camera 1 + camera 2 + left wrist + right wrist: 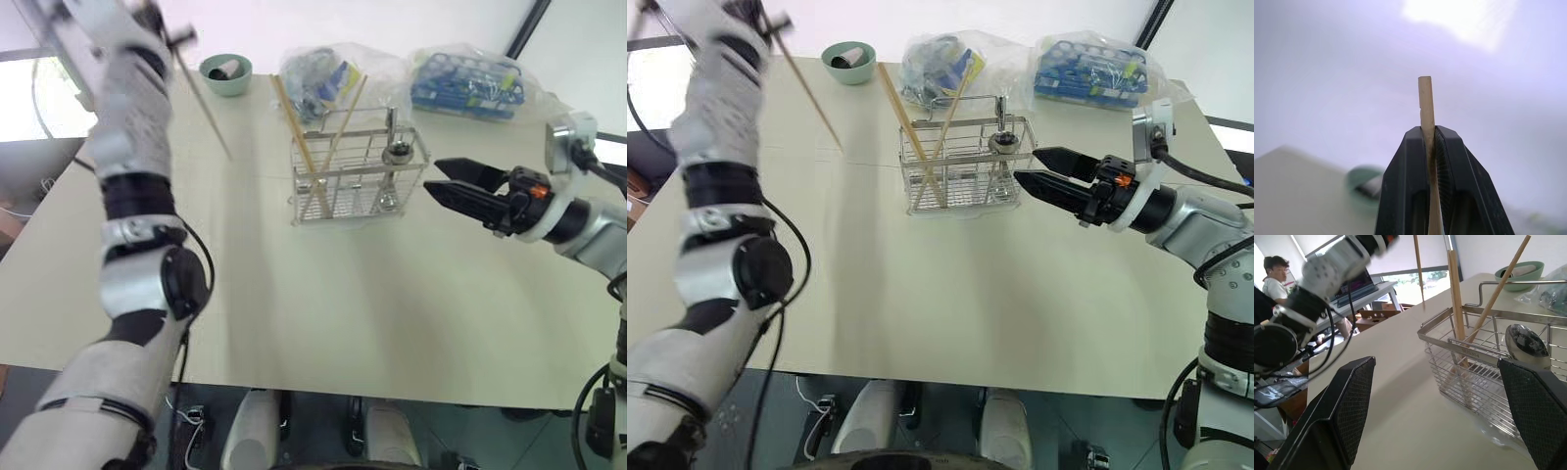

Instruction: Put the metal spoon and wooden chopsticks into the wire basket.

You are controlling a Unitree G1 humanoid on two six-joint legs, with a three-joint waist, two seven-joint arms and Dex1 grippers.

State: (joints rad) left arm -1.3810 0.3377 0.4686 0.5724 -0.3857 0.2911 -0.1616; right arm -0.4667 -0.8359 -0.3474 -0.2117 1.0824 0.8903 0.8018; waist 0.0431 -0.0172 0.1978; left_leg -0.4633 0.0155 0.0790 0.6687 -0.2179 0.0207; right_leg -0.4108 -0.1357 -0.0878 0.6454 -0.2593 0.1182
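A last wooden chopstick (1426, 112) was pinched in the closed left gripper (1432, 139), raised well left of the wire basket (358, 176), where other chopsticks (296, 132) and the metal spoon (399, 152) already stood. The right gripper (460, 183) gaped empty beside it. Carrying the stick over and lowering it in appeared next.

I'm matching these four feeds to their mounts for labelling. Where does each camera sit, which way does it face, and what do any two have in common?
Left eye: on the head, looking down over the table; raised left arm, right pincer.
Right eye: beside it, same scene, slightly shifted.
Left wrist: along the left pincer, aimed upward, shut on a chopstick.
Right wrist: along the open right pincer, level, facing the wire basket; left arm beyond.
Shared: head and right wrist views show the basket holding chopsticks and the metal spoon.
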